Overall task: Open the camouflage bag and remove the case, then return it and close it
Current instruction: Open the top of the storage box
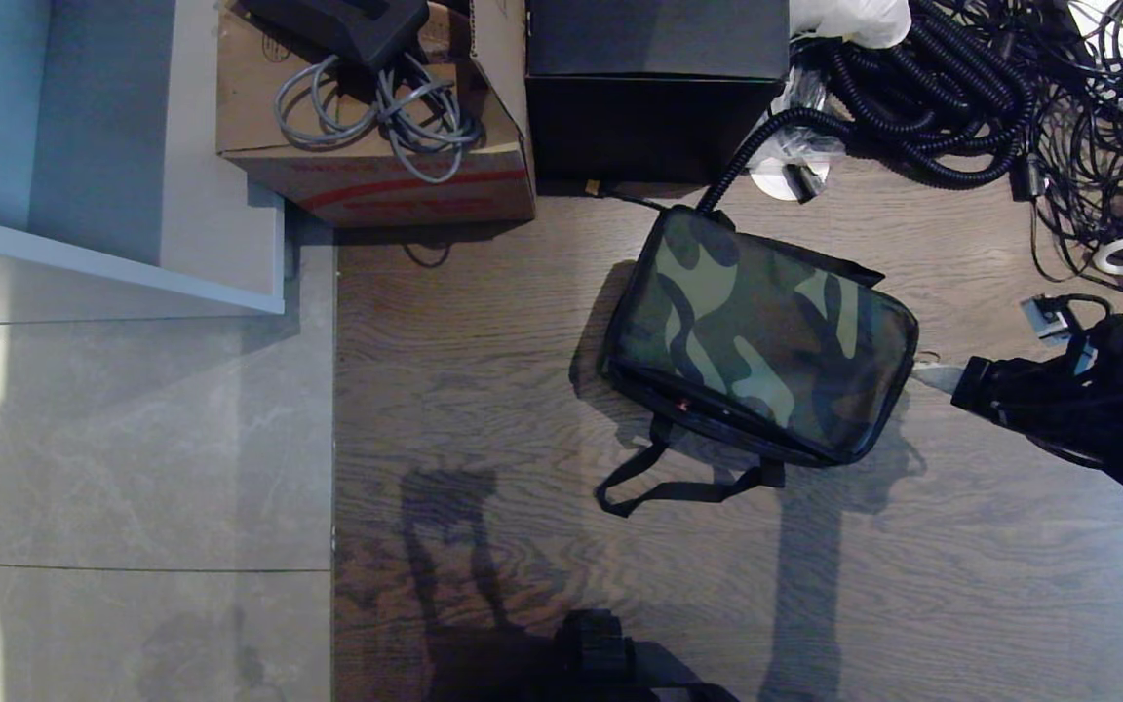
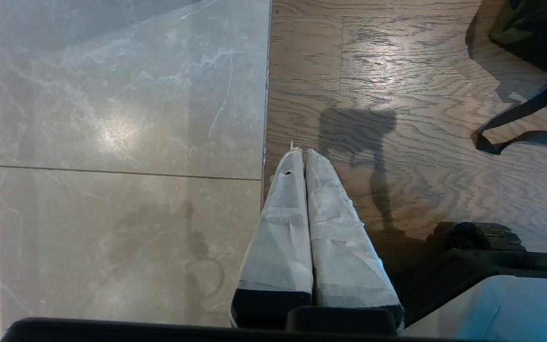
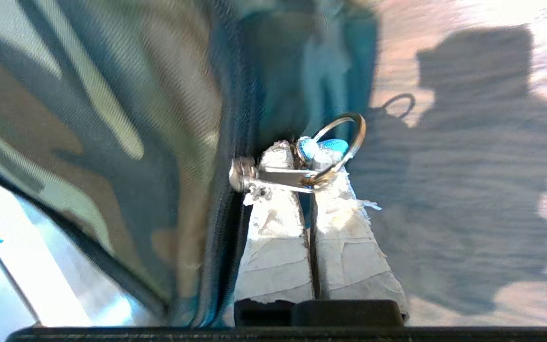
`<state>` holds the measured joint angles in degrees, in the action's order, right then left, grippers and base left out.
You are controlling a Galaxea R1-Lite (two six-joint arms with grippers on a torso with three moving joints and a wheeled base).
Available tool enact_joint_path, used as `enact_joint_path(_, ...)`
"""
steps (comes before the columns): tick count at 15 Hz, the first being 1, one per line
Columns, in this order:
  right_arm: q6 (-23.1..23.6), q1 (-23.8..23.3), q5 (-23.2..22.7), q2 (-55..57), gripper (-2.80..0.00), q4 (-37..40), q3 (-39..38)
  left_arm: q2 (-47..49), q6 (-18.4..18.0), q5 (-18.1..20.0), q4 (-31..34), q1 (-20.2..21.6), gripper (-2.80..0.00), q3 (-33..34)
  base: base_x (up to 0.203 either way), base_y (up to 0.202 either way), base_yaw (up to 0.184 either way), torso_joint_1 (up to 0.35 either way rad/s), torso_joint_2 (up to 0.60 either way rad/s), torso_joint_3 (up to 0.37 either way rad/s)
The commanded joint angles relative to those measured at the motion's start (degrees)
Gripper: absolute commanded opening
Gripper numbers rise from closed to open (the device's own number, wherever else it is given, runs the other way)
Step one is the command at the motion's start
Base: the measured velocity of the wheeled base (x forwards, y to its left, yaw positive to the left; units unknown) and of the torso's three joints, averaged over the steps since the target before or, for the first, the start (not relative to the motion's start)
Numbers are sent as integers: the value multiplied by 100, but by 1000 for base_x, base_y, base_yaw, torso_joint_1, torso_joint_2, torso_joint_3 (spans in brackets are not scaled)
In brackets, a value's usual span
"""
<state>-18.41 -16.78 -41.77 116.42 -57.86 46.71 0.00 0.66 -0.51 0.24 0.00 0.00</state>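
Note:
The camouflage bag (image 1: 761,336) lies flat and partly unzipped on the wooden floor, with its black strap (image 1: 678,487) trailing toward me. My right gripper (image 1: 927,372) is at the bag's right end. In the right wrist view the right gripper (image 3: 302,147) is shut on the bag's silver zipper pull (image 3: 278,178), and the pull's metal ring (image 3: 344,133) and a blue tab (image 3: 325,145) sit at the fingertips. The bag's side (image 3: 112,118) fills the space beside the fingers. The case is out of view. My left gripper (image 2: 303,152) hangs shut and empty over the floor, away from the bag.
Behind the bag stand a black cube box (image 1: 654,88) and a cardboard box (image 1: 376,175) with grey cables on it. Coiled black cables (image 1: 922,97) and loose wires pile up at the back right. A white ledge (image 1: 113,263) and grey tiles (image 1: 133,439) lie to the left.

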Motion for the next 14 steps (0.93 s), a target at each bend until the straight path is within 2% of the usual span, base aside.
enact_joint_path(1,4,-80,-50,-23,-280,-24,23,0,4,-2,2,0,-280,0,0,0,0,0,0,0)
enact_joint_path(6,106,-105,-333,-84,-280,-21,118,0,4,-2,2,0,-280,0,0,0,0,0,0,0)
enact_joint_path(14,259,-269,-372,60,-280,-89,586,0,4,-2,2,0,-280,0,0,0,0,0,0,0)
